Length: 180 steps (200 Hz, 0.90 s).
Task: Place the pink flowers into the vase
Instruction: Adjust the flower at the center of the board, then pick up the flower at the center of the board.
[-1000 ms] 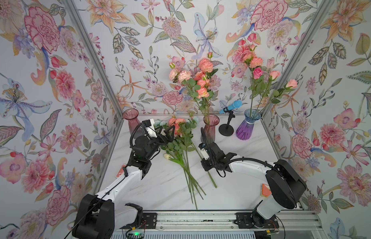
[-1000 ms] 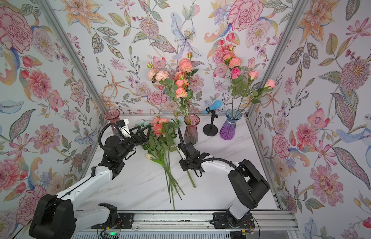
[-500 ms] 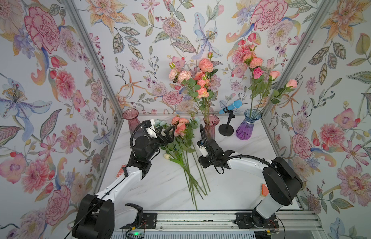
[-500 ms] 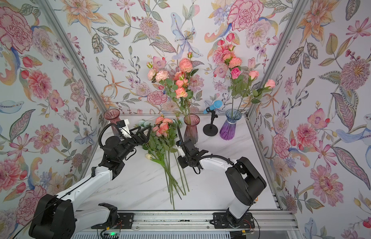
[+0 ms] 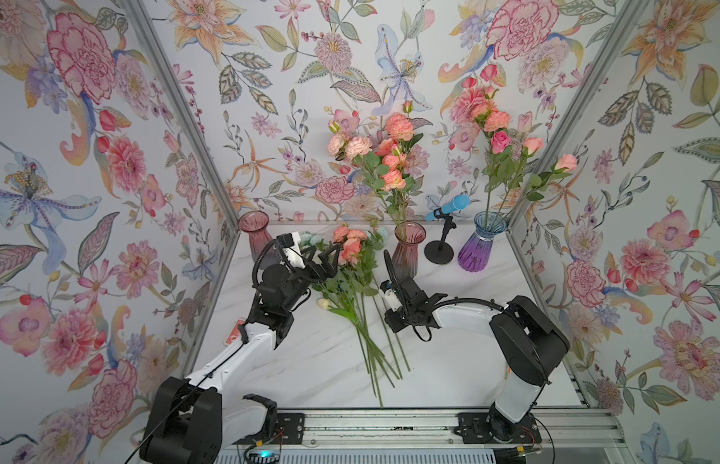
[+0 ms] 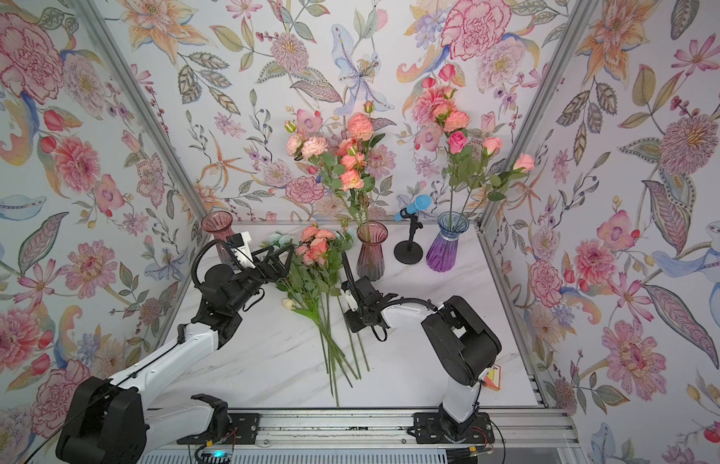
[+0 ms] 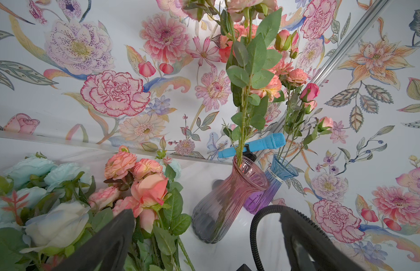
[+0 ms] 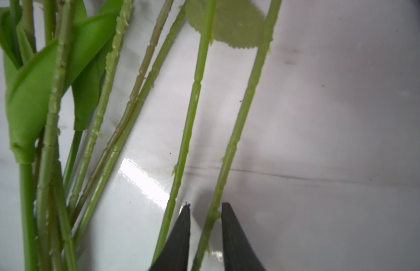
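A bunch of pink flowers (image 5: 350, 246) (image 6: 316, 245) (image 7: 143, 185) lies on the marble table, its stems (image 5: 374, 353) fanning toward the front. My right gripper (image 8: 205, 206) (image 5: 390, 323) is down at the stems, its jaws a narrow gap apart with one thin green stem (image 8: 239, 122) between the tips. My left gripper (image 5: 324, 261) (image 6: 280, 261) (image 7: 205, 211) is wide open beside the blooms and holds nothing. A pink glass vase (image 5: 408, 251) (image 6: 372, 251) (image 7: 227, 194) behind the bunch holds several pink flowers. An empty pink vase (image 5: 253, 237) (image 6: 217, 231) stands at the back left.
A blue-purple vase (image 5: 480, 247) with pink roses stands back right, with a blue microphone (image 5: 446, 209) on a black stand beside it. Pale blue and white flowers (image 7: 40, 173) lie left of the pink bunch. An orange card (image 6: 493, 377) lies near the right arm's base. Wallpapered walls enclose three sides.
My right gripper has shifted left toward the bunch, and the stem that lay slanted to the right now lies closer alongside the others. The left arm has not moved.
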Each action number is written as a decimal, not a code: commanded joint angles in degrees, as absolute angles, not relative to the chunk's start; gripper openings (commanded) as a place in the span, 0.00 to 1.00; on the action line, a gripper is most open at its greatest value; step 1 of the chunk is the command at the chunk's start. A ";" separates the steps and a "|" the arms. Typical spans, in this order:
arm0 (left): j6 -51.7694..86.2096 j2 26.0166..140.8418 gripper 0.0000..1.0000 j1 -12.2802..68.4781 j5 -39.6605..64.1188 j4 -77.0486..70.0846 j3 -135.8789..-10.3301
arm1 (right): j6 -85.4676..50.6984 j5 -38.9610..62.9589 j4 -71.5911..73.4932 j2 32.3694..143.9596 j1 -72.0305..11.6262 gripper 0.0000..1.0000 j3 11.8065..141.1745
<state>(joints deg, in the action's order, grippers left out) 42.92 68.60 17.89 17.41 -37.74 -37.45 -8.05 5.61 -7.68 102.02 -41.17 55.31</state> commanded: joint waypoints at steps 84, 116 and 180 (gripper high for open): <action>44.85 69.06 1.00 17.42 18.87 -39.47 -37.70 | -6.89 -2.14 -8.93 95.05 -41.01 0.00 59.50; 46.73 70.17 1.00 17.51 20.37 -41.45 -38.32 | -4.46 -5.38 -9.14 91.87 -41.04 0.00 63.20; 49.99 71.78 1.00 17.48 23.21 -44.93 -40.88 | -0.95 -4.45 -5.23 87.63 -42.52 0.00 63.67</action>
